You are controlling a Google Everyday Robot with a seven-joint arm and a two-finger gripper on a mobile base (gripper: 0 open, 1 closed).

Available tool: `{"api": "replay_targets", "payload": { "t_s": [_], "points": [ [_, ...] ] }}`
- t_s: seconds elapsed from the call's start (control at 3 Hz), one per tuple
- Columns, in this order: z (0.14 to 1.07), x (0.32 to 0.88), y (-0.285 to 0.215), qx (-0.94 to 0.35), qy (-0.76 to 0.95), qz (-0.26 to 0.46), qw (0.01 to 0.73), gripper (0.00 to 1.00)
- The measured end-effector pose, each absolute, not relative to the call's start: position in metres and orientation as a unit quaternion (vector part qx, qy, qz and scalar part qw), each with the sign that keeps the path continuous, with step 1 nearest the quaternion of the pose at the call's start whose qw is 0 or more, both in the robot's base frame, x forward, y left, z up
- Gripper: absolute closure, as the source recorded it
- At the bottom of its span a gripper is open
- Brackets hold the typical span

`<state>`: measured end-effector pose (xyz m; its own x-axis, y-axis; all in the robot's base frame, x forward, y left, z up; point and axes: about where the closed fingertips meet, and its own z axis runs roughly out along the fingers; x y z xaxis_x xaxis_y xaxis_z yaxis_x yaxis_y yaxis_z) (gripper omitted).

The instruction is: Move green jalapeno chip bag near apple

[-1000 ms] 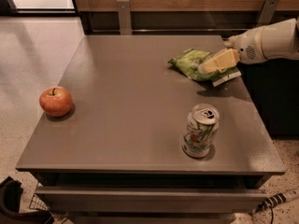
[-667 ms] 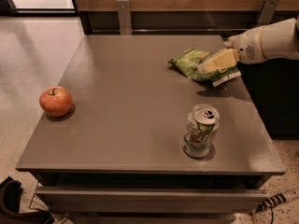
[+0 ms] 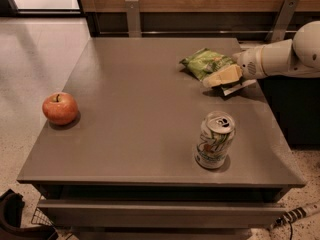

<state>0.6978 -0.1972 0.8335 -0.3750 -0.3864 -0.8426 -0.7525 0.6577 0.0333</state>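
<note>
- Nearest to the camera, a green-and-white soda can [image 3: 215, 140] stands upright on the front right part of the tabletop [image 3: 140, 134], its top opened.
- A little farther, at the left edge, sits the apple [image 3: 60, 108], stem up, with nothing beside it.
- At the far right lies the green jalapeno chip bag [image 3: 206, 61], flat and crinkled, well apart from the apple; nearly the whole width of the tabletop is between them.
- The tool [image 3: 220, 78] comes in from the right on its white arm [image 3: 280, 58] and lies low against the near right edge of the bag, touching it. If it is clenched on the bag or released, I cannot tell.
- My judgement: the task is in its early part. The bag is reached, but not yet carried; the whole way to the left remains, and then the putting down beside the apple.
- The direct line from bag to apple looks free. The can stands nearer to the front than this line, so it should disturb only if the arm swings low toward the front.
- Behind the tabletop, two metal brackets [image 3: 132, 16] are fixed on the wooden wall.
</note>
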Motion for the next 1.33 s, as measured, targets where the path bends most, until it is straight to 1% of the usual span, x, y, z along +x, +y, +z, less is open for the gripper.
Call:
{"api": "replay_targets", "payload": {
  "t_s": [0.33, 0.67, 1.33],
  "points": [
    [0.8294, 0.6991, -0.1943, -0.356, 0.801, 0.215, 0.43, 0.16],
    [0.8277, 0.6996, -0.1915, -0.357, 0.801, 0.217, 0.429, 0.39],
    [0.8252, 0.7006, -0.1853, -0.36, 0.8, 0.221, 0.426, 1.0]
  ]
}}
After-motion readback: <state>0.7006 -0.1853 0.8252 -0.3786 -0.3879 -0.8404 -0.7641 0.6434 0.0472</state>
